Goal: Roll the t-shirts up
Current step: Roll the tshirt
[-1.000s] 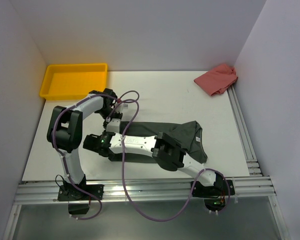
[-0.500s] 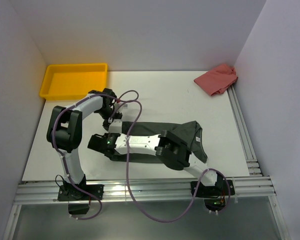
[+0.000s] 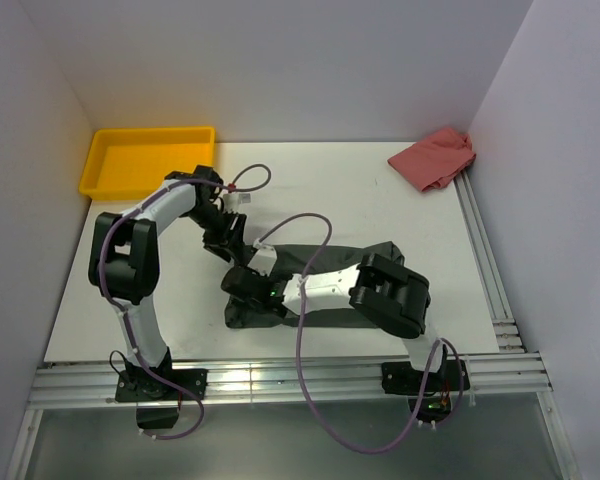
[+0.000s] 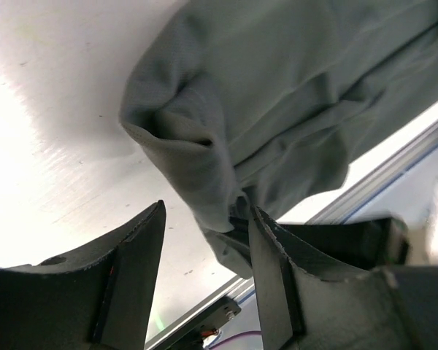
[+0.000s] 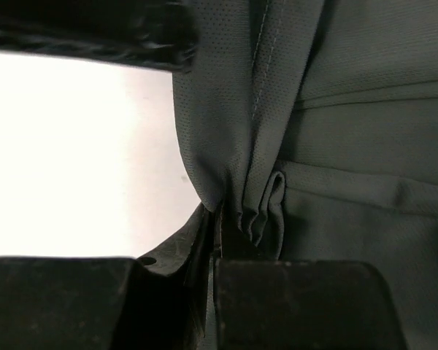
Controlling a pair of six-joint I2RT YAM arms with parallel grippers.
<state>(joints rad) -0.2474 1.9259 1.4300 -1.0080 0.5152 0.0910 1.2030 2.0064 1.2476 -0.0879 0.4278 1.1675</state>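
Note:
A dark charcoal t-shirt [image 3: 355,253] lies folded into a long band across the middle of the table. My right gripper [image 3: 242,283] is at its left end, shut on a bunched fold of the cloth [image 5: 350,109]; the pinch [image 5: 220,226] shows in the right wrist view. My left gripper [image 3: 225,245] hovers just behind that end. In the left wrist view its jaws stand open [image 4: 204,240], and the shirt's rounded end [image 4: 277,95] hangs by the right finger [image 4: 277,277] without being pinched.
A yellow tray [image 3: 145,160] sits at the back left corner. A pink cloth [image 3: 435,158] lies crumpled at the back right. Aluminium rails [image 3: 280,380] run along the front and right table edges. White walls close in three sides.
My right gripper shut on the shirt's left end. My left gripper opened, let go of the cloth and backed off slightly.

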